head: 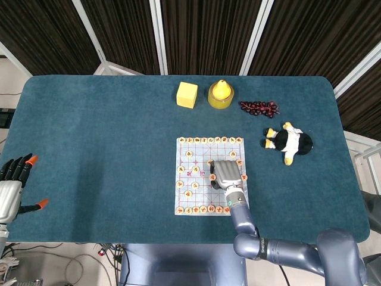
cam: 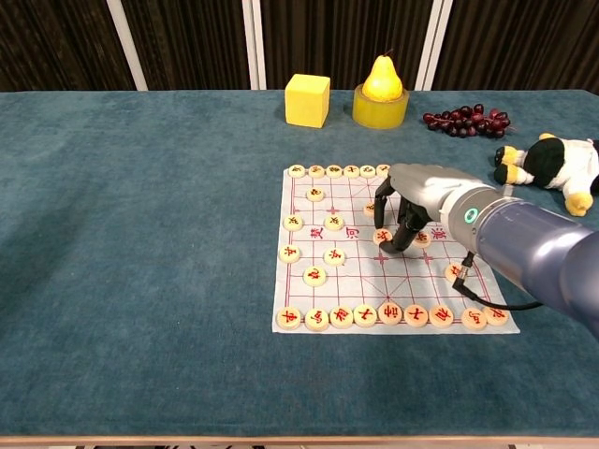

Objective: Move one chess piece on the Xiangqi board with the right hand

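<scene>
The Xiangqi board (cam: 351,271) is a white sheet with red lines lying right of the table's middle, and round wooden pieces stand along its edges and inside it. My right hand (cam: 416,201) reaches over the board's right half with its fingers pointing down, pinching one chess piece (cam: 382,237) that rests on the sheet near the centre line. In the head view the right hand (head: 226,174) covers part of the board (head: 202,190). My left hand (head: 12,185) hangs off the table's left edge with its fingers spread, holding nothing.
Behind the board stand a yellow cube (cam: 308,99) and a pear on a yellow holder (cam: 381,79). Dark grapes (cam: 465,122) and a black-and-white plush toy (cam: 552,164) lie at the back right. A row of pieces (cam: 388,315) lines the board's near edge.
</scene>
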`<state>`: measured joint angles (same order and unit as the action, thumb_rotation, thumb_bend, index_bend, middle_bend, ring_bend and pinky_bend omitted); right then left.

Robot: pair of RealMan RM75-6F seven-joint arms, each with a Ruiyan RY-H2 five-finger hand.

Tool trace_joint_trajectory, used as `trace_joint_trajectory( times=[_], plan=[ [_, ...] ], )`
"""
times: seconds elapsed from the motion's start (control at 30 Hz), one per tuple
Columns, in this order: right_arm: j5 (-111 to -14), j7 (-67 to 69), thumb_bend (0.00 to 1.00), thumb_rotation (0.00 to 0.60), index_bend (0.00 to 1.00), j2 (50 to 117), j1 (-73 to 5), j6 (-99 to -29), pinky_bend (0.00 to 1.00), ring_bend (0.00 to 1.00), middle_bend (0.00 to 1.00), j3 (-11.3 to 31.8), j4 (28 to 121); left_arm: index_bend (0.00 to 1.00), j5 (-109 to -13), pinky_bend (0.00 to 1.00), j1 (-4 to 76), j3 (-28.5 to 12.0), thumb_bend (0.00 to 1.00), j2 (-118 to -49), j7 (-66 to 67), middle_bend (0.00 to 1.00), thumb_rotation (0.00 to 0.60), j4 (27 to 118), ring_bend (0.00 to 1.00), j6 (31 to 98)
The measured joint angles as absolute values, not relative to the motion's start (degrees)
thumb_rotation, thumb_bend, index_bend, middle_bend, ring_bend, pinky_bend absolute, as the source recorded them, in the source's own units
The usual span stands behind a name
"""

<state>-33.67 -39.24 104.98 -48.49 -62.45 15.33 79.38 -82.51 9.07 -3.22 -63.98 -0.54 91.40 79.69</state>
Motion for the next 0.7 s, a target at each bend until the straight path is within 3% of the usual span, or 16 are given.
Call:
trace_joint_trajectory(
  times=[0.43,0.7],
  plan=[
    [-34.77,-39.38,0.38,0.6,0.34,104.77,-48.04,-63.53,1.0,1.0,1.0,15.42,80.5,0.0,-82.58,0.0,9.06,-3.23,0.0,-63.98,-0.71,0.0,0.6,91.38,0.0,79.79],
    [-38.68,-39.27,0.39,0.6,0.26,102.05,-46.61,-67.32,0.97,1.0,1.0,14.85,86.79,0.0,-82.9,0.0,9.01,-3.18,0.0,-63.97,-0.8,0.0,0.6,91.37,0.0,80.04]
  ],
)
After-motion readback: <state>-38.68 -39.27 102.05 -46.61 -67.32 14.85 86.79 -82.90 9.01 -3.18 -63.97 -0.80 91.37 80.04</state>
